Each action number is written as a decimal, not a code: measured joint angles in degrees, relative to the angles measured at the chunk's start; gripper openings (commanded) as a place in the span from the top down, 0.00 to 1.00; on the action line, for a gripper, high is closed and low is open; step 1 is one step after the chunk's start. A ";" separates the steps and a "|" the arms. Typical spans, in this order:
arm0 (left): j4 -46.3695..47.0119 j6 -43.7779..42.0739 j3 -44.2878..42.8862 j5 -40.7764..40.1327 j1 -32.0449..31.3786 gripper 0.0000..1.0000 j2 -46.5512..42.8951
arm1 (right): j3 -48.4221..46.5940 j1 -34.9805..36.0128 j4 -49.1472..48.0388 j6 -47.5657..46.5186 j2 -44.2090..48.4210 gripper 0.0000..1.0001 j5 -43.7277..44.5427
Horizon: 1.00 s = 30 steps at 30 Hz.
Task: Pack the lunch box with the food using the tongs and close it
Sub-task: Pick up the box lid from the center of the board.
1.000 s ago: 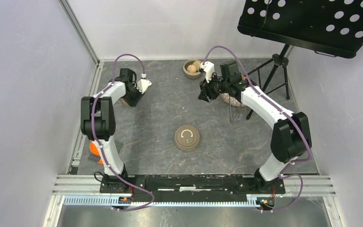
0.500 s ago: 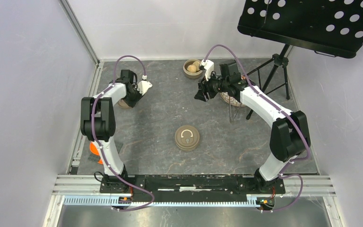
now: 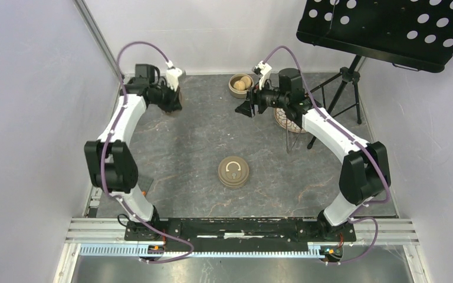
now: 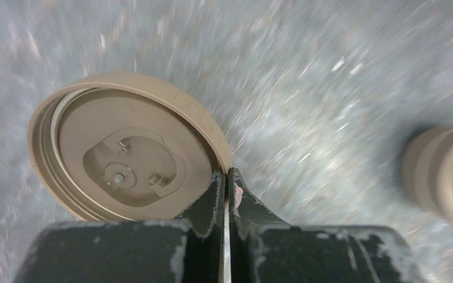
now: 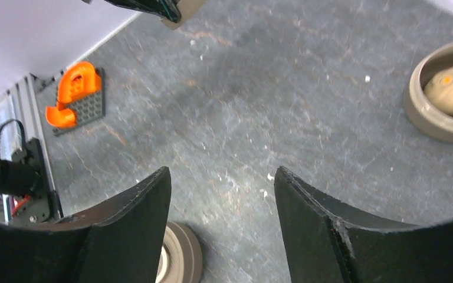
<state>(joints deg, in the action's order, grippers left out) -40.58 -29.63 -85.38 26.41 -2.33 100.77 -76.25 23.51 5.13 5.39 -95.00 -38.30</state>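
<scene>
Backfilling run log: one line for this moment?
left fingers: shut on rim of tan lunch-box part | right fingers: open, empty | tongs: on table, untouched

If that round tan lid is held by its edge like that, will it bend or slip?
Probably no bending: the lid looks like stiff moulded plastic with a thick rim. It may well slip or swing, since the left tool pinches only one spot on a smooth edge. It looks shallow and hollow, so likely light.

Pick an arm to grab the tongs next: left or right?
Right. The right pincer is open and empty, tongs on its side; the left pincer is shut on a tan round piece.
</scene>
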 measured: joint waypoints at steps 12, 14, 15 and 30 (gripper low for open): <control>41.03 47.01 2.80 32.50 0.11 0.98 -16.26 | -0.04 0.00 -15.39 12.66 6.51 0.29 -0.44; 50.75 56.48 3.34 34.75 0.11 0.98 -16.44 | -0.02 0.00 -17.79 14.67 7.93 0.29 -0.33; 55.91 61.66 3.26 35.76 -0.02 0.98 -16.41 | -0.02 0.00 -19.26 15.82 8.81 0.29 -0.28; 74.01 79.95 -2.82 50.47 -11.10 0.98 -22.23 | 2.19 0.00 -35.82 24.57 15.23 0.28 -3.34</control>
<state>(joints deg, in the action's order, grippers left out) 33.43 50.33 -88.20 76.88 -13.43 78.54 -74.06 23.51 -30.70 29.95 -79.77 -41.65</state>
